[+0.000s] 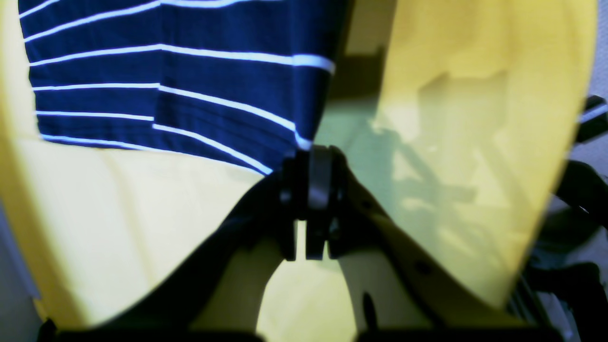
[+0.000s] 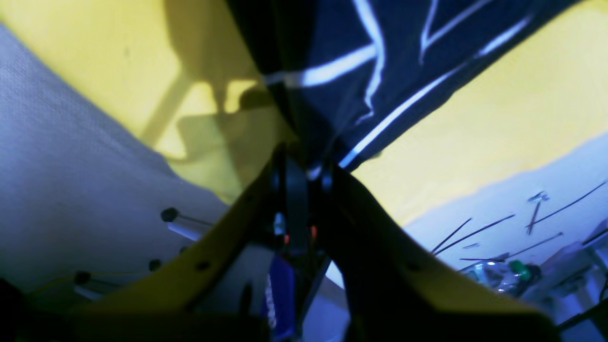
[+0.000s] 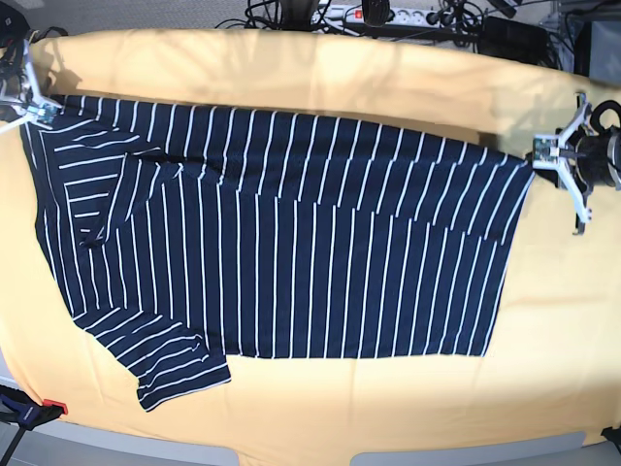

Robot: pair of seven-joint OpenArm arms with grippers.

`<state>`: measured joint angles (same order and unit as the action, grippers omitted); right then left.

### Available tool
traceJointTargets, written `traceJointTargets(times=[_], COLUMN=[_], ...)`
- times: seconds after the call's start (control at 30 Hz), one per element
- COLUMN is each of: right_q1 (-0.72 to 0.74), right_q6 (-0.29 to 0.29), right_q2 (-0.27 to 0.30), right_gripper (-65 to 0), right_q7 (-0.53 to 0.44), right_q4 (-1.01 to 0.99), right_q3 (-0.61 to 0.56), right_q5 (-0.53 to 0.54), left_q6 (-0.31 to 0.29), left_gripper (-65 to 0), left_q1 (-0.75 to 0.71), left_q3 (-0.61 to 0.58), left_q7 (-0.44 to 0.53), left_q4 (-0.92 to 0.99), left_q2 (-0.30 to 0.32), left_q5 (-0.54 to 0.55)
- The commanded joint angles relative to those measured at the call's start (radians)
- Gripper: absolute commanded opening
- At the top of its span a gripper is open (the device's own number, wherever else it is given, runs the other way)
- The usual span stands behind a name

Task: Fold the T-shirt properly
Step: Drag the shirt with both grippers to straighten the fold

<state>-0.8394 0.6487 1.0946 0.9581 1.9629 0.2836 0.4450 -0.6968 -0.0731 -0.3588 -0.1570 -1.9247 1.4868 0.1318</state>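
1. The fingers [image 1: 317, 190] of the left gripper [image 1: 311, 159] were pressed together on a corner of the T-shirt [image 3: 281, 252], at the hem end of the garment.
2. The fingers [image 2: 294, 190] of the right gripper [image 2: 311, 168] were likewise closed, pinching a bunched corner of the same T-shirt at its shoulder end.
3. In the base view the left gripper [image 3: 539, 150] stood at the garment's upper right corner and the right gripper [image 3: 41, 112] at its upper left corner, well apart, with the top edge stretched between them.
4. The T-shirt lay spread across the yellow-orange cloth [image 3: 563, 320], the upper portion folded over the body, one sleeve extending toward the lower left.
5. The cloth covered the work surface; cables and a power strip [image 3: 388, 15] lay beyond its far edge.
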Motion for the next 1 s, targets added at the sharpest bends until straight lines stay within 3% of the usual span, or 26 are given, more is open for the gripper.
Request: traceJointTargets(times=[0.0, 0.17, 0.4, 0.57, 0.73, 0.9, 0.93, 0.97], right_q1=[-0.018, -0.127, -0.236, -0.238, -0.238, -0.238, -0.238, -0.238], right_q6=[0.008, 0.048, 0.049, 0.048, 0.047, 0.047, 0.043, 0.042], right_q2=[0.022, 0.022, 0.022, 0.022, 0.022, 0.022, 0.022, 0.022], right_gripper=[-65.0, -65.0, -65.0, -65.0, -65.0, -65.0, -62.6, -56.0], right_q7=[0.017, 0.031, 0.034, 0.034, 0.034, 0.035, 0.043, 0.054], right_q4=[0.007, 0.007, 0.007, 0.007, 0.007, 0.007, 0.008, 0.008], right_q3=[0.041, 0.143, 0.156, 0.157, 0.157, 0.157, 0.157, 0.157], right_q5=[0.013, 0.076, 0.07, 0.046, 0.046, 0.051, 0.055, 0.057], left_q6=[-0.001, -0.001, -0.001, -0.001, -0.001, -0.001, -0.001, -0.001], left_gripper=[-65.0, -65.0, -65.0, -65.0, -65.0, -65.0, -63.3, -58.1], left_q1=[-0.013, -0.086, -0.162, -0.188, -0.198, -0.198, -0.198, -0.198], left_q3=[0.012, 0.012, 0.012, 0.012, 0.012, 0.012, 0.012, 0.012], left_q7=[0.0, 0.0, -0.005, -0.016, -0.114, -0.117, -0.117, -0.129], left_q4=[-0.018, -0.062, -0.088, -0.094, -0.107, -0.111, -0.111, -0.111], left_q2=[0.039, 0.067, 0.067, 0.067, 0.067, 0.067, 0.067, 0.067], left_q5=[0.002, -0.026, 0.004, 0.021, 0.119, 0.121, 0.121, 0.121])
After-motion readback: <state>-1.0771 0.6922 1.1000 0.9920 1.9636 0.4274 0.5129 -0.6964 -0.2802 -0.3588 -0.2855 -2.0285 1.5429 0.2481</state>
